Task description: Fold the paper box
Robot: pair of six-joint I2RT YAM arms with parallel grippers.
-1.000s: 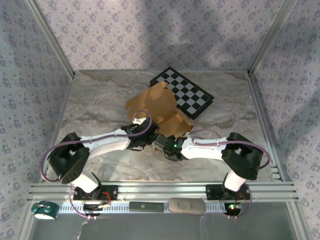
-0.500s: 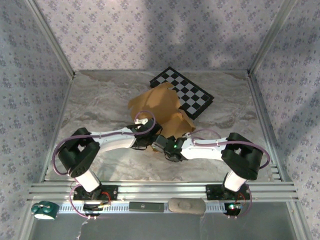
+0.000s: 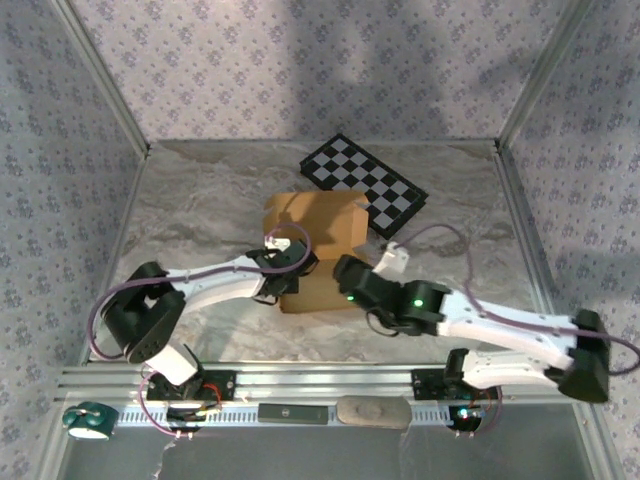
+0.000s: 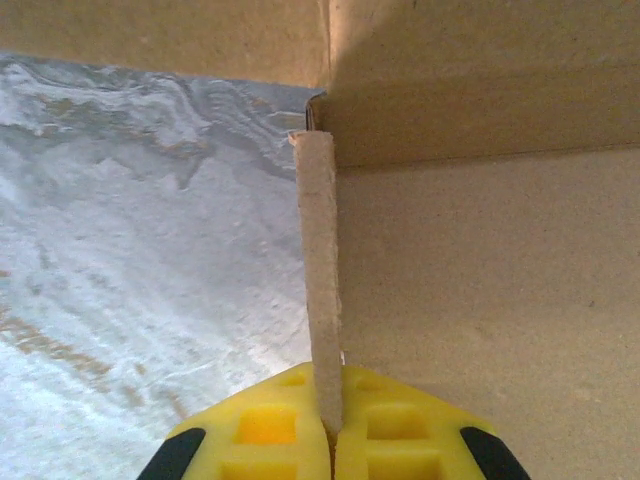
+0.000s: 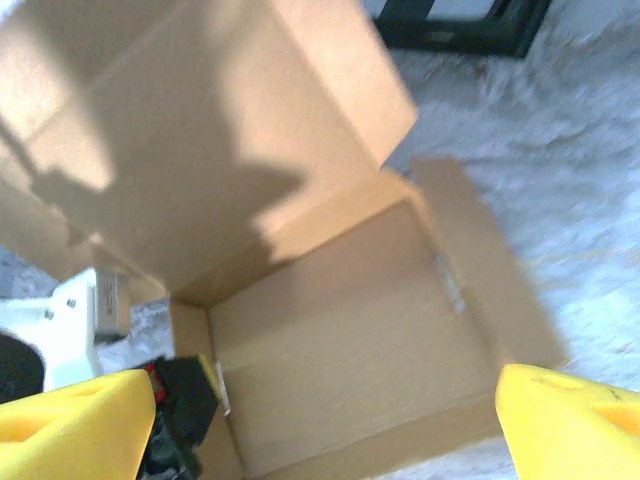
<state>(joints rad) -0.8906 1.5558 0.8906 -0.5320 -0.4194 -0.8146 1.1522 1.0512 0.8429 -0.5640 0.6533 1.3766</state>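
Note:
The tan paper box [image 3: 318,232] stands partly formed at the table's middle, its lid flap raised toward the back. My left gripper [image 3: 290,277] is shut on the box's left side wall [image 4: 320,300], whose edge runs straight up from between the yellow fingers [image 4: 262,440]. The box floor [image 4: 480,310] lies to the right of that wall. My right gripper [image 3: 347,270] hovers open just off the box's near right corner, and between its wide-apart yellow fingers [image 5: 70,425] the box interior [image 5: 340,330] lies below. Nothing is held in it.
A black-and-white checkered board [image 3: 366,184] lies behind the box to the right, and its dark edge [image 5: 460,25] shows in the right wrist view. The marble table [image 3: 190,210] is bordered by patterned walls. An aluminium rail [image 3: 300,385] runs along the near edge.
My right gripper opened and let go of the cardboard, and its arm swung out to the right. My left gripper closed on the side wall. The box went from crumpled to squared.

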